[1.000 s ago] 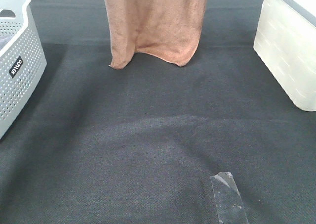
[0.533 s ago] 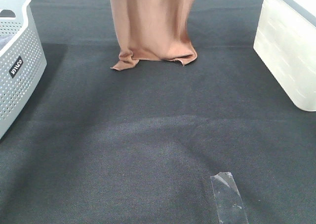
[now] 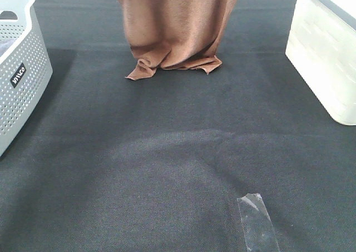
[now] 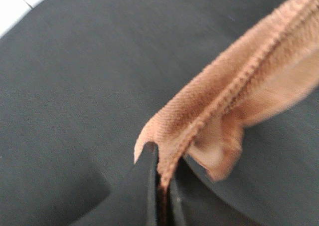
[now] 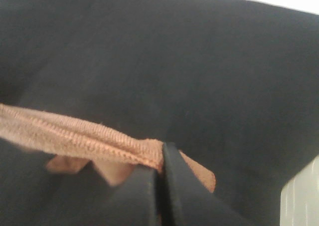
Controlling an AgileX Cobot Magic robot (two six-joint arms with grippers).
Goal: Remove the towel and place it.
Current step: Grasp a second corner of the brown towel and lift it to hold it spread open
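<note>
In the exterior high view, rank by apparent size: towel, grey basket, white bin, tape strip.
1. towel, cut off at the top edge.
2-3. white bin and grey basket: alike, both cropped, so unranked.
4. tape strip.

Blocked: grey basket, 9 o'clock; white bin, 2 o'clock; hanging towel, 12 o'clock, hem on mat. Open: centre to 6 o'clock; flat tape at 5.
</note>
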